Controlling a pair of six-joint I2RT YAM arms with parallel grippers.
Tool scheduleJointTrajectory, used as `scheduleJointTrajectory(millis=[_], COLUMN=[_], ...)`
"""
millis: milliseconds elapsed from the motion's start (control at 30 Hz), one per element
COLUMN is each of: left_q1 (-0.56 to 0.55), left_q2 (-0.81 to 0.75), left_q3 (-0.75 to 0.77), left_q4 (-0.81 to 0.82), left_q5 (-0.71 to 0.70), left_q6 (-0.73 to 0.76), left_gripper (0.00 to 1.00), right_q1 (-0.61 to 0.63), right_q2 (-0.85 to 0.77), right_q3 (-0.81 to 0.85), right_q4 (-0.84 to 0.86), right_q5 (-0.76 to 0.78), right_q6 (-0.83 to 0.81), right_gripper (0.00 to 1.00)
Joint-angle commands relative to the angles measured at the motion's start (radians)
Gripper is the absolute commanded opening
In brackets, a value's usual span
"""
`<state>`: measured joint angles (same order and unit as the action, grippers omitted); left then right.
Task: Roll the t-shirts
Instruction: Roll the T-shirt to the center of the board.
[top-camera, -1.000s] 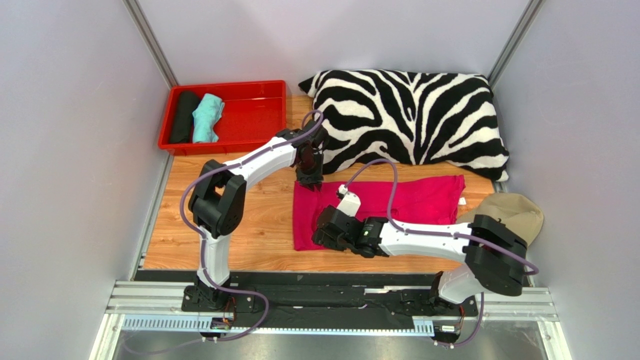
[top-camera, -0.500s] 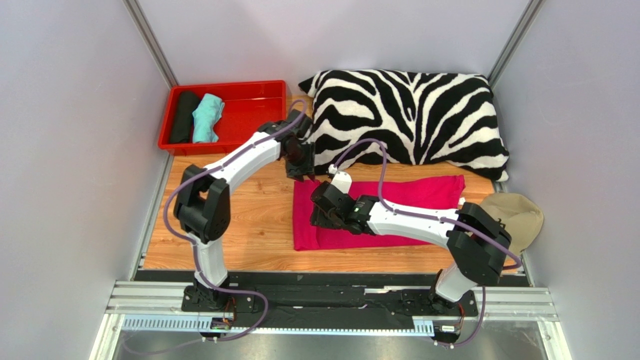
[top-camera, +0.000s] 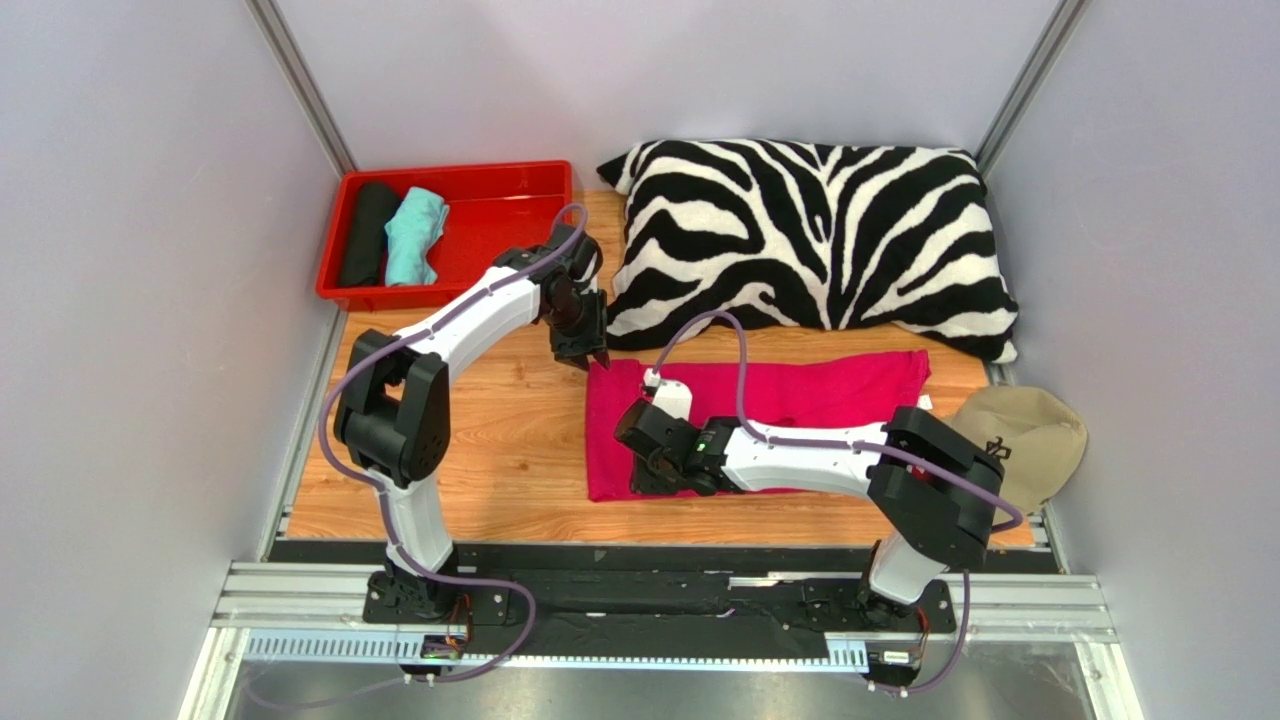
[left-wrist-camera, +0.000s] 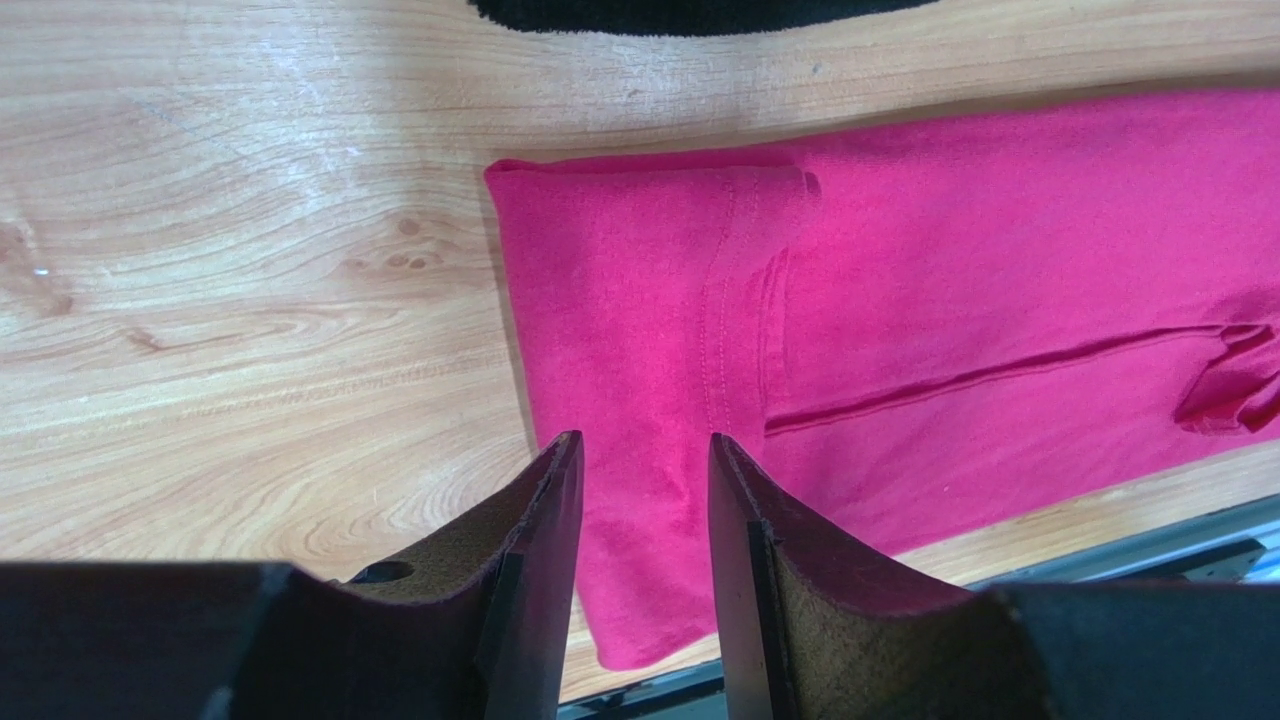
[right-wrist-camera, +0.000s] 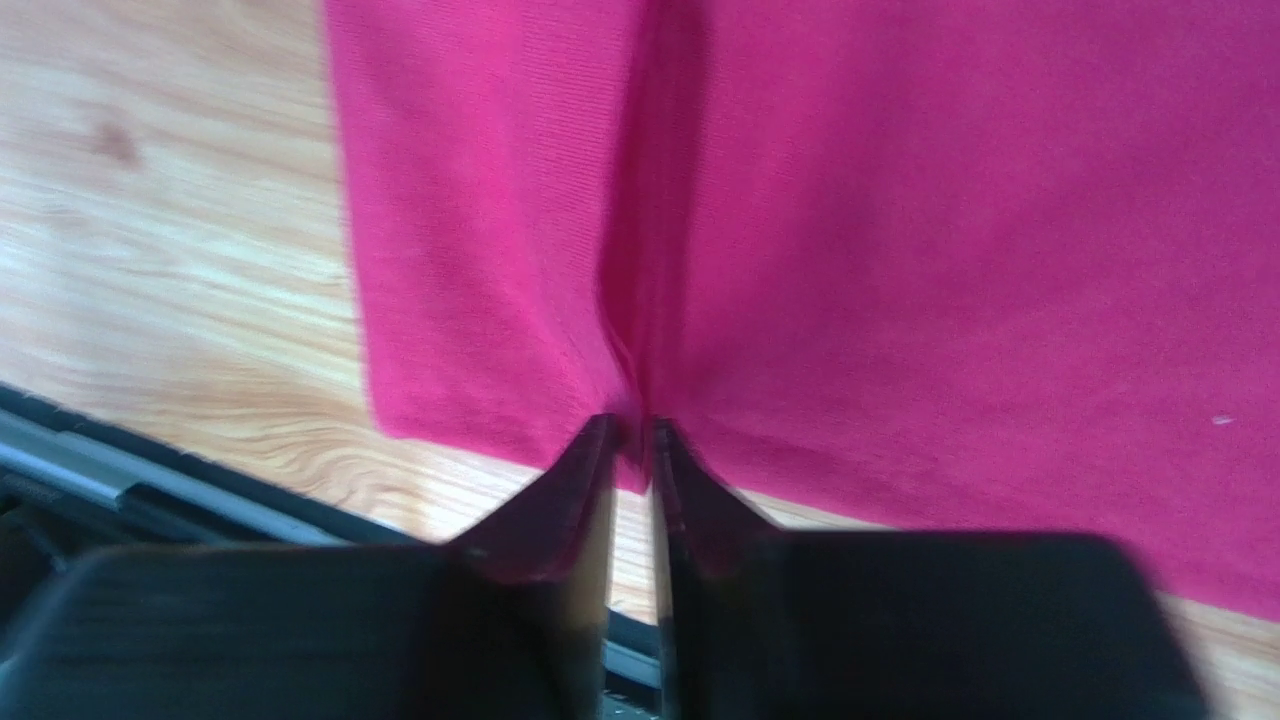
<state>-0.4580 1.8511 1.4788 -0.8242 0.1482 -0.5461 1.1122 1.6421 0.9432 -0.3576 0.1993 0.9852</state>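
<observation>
Wood tabletop (top-camera: 496, 435) bears 1 pink t-shirt (top-camera: 819, 393), 1 tray (top-camera: 519, 225) holding 2 rolls (top-camera: 413, 236).

Pale grey walls (top-camera: 150, 225), wooden tabletop (top-camera: 496, 435)

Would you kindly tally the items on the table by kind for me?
T-shirts: 3 (pink t-shirt, teal roll, black roll)
Red tray: 1
Zebra-striped pillow: 1
Beige cap: 1
Total: 6

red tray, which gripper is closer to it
Left. The left gripper hovers open over the far corner of the shirt, on the side toward the tray. The right gripper pinches the shirt's near edge, farther from the tray.
</observation>
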Motion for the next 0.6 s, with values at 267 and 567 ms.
scheduleJointTrajectory(millis=[267,567], left_q1=[0.022,0.097], left_q2=[0.000,-0.036], left_q3=[-0.057,-0.169], left_q4=[0.071,0.195], left_q5=[0.037,0.214], left_q6=[0.029,0.028], left_gripper=[0.46,0.56], right_q1=[0.021,0.028], right_q2=[-0.007,-0.047], right_q3=[-0.044,0.006], right_q4=[0.003,-0.067], right_q5=[-0.003,0.031], right_q6=[0.078,0.050], right_gripper=[0.01,0.17])
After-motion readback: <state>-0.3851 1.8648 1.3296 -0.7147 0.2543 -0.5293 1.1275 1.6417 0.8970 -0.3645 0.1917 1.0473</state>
